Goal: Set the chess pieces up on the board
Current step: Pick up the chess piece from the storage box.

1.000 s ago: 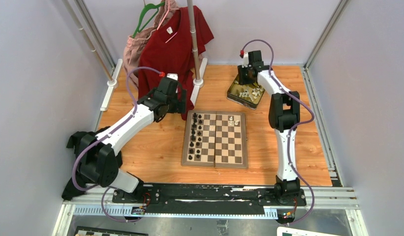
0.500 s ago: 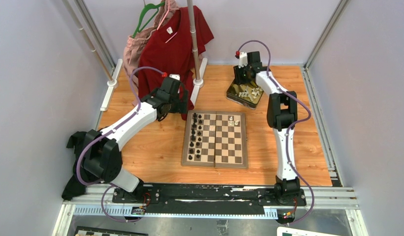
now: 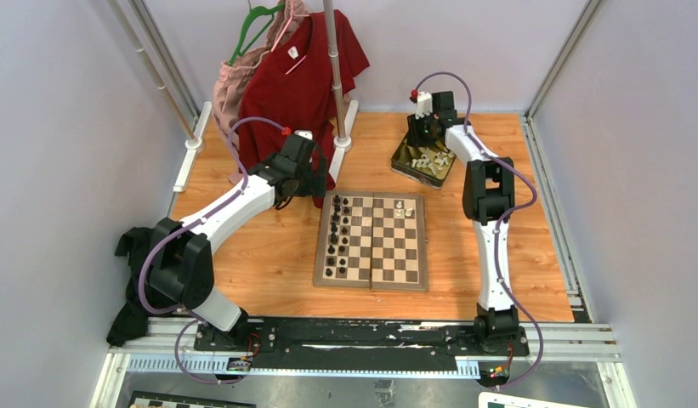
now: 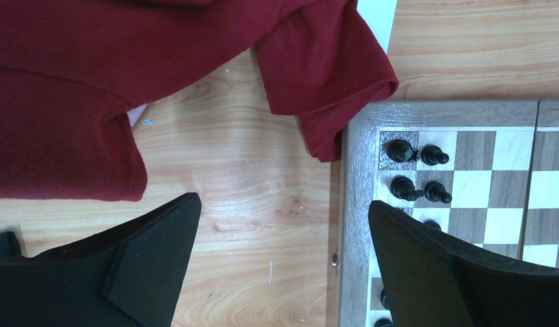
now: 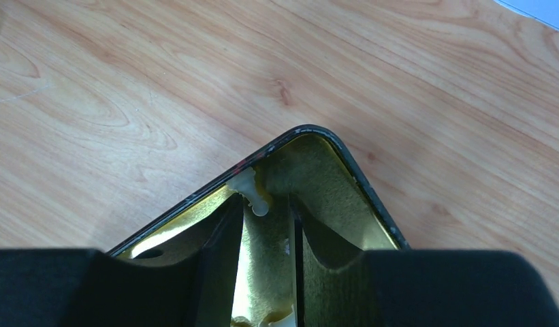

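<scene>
The board (image 3: pixel 411 276) lies at mid-table, with black pieces in its two left columns and three white chess pieces (image 3: pixel 402 206) near its far edge. More white pieces (image 3: pixel 431 158) lie in the gold tin (image 3: pixel 402 166). My right gripper (image 3: pixel 417 143) (image 5: pixel 266 204) reaches into the tin's far corner, its fingers a narrow gap apart with gold floor and part of a white piece showing between them. One white piece (image 5: pixel 252 191) lies just past its left fingertip. My left gripper (image 3: pixel 314 180) (image 4: pixel 283 204) hangs wide open over bare wood beside the board's left border (image 4: pixel 355 204).
A red shirt (image 3: pixel 298 72) and a pink garment (image 3: pixel 235 81) hang on a rack at the back. The shirt's hem (image 4: pixel 317 82) reaches the board's far left corner, near several black pieces (image 4: pixel 417 170). Metal frame posts stand along both table sides.
The left arm has shifted slightly right toward the board. The right wrist has edged a little toward the front over the tin's far corner.
</scene>
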`<state>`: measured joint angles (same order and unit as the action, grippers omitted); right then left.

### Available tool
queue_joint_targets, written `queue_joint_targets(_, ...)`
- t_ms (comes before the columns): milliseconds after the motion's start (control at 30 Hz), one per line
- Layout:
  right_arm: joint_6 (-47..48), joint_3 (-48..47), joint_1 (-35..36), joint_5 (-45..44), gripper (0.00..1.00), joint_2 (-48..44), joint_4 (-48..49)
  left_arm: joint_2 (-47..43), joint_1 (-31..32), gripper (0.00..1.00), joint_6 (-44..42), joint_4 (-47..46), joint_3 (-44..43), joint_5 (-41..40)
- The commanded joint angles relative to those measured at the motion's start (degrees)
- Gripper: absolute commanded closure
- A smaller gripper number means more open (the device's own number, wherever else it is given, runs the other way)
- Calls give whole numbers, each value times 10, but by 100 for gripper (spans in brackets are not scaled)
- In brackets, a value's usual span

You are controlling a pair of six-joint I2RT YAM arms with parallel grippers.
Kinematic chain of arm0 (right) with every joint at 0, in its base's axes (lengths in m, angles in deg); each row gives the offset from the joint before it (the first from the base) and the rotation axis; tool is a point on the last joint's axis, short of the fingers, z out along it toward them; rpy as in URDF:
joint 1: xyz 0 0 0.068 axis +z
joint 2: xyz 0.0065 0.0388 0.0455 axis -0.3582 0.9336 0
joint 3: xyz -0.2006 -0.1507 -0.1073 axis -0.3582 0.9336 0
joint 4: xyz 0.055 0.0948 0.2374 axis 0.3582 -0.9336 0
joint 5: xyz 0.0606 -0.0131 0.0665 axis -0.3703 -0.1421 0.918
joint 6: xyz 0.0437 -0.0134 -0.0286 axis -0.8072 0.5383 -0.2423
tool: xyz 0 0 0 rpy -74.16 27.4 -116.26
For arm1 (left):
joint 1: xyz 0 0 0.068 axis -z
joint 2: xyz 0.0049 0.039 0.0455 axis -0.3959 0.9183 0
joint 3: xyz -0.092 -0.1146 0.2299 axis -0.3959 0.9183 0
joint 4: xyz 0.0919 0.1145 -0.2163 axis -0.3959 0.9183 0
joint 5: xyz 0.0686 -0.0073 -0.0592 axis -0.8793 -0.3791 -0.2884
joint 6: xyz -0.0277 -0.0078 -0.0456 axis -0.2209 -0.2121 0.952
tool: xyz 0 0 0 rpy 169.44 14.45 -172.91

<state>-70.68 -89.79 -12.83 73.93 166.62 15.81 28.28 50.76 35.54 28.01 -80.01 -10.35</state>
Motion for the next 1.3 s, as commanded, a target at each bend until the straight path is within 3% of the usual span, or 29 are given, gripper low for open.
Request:
queue_joint_targets(0, 10, -16, -14, 27, 66, 19, 20, 8, -4, 1, 11, -20, -6, 8)
queue_joint_targets(300, 5, -41, -20, 68, 74, 42, 23, 20, 2, 1, 24, -48, 9, 4)
queue_joint_targets(367, 4, -43, -21, 76, 81, 43, 23, 25, 3, 1, 26, -50, 9, 4)
queue_joint_targets(433, 3, -40, -21, 80, 99, 43, 22, 29, 3, 1, 28, -52, 8, 6)
queue_joint_targets(467, 2, -37, -21, 80, 100, 41, 22, 31, 3, 1, 29, -52, 7, 8)
queue_joint_targets(1000, -8, 51, -12, 19, 100, -71, 28, -1, 4, 1, 22, -21, 3, 14)
queue_joint_targets(1267, -4, 70, 17, -23, 100, -139, -23, -53, 4, 0, 25, -14, 31, 23)
